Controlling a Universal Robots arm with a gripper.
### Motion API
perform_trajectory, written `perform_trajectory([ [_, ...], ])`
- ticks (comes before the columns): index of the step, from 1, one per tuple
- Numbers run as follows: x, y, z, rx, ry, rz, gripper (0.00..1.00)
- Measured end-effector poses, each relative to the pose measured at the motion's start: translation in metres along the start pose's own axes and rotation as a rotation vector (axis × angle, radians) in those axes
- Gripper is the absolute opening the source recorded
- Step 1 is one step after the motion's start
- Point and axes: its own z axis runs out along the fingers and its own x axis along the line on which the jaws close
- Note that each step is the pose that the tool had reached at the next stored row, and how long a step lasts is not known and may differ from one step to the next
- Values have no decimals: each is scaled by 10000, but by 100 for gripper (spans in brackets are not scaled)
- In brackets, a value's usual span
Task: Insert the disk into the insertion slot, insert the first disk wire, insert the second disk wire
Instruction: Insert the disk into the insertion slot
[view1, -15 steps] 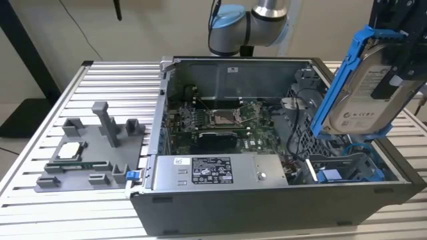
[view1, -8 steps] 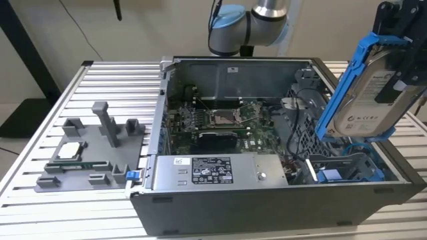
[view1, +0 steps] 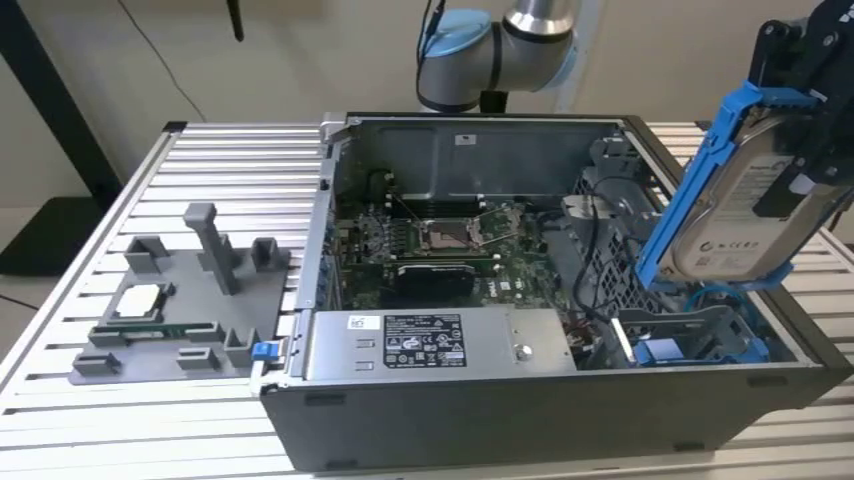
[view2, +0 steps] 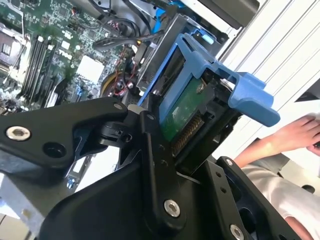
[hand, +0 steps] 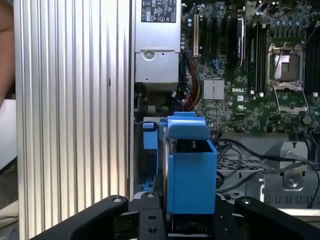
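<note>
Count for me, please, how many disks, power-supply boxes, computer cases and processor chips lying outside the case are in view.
disk: 1
power-supply box: 1
computer case: 1
processor chip, on the grey fixture: 1
Total: 4

At the exterior view's right, a black tool (view1: 790, 170) grips the disk (view1: 727, 205), tilted nearly upright above the insertion slot (view1: 694, 338) of an open computer case (view1: 534, 425) on a ribbed table (view1: 227, 150).
</note>
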Motion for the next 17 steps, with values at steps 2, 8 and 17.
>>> perform_trajectory([
  [2,0,-18,24,0,1,0,0],
  [8,-2,-66,91,0,0,0,0],
  [17,-2,-113,187,0,2,1,0],
])
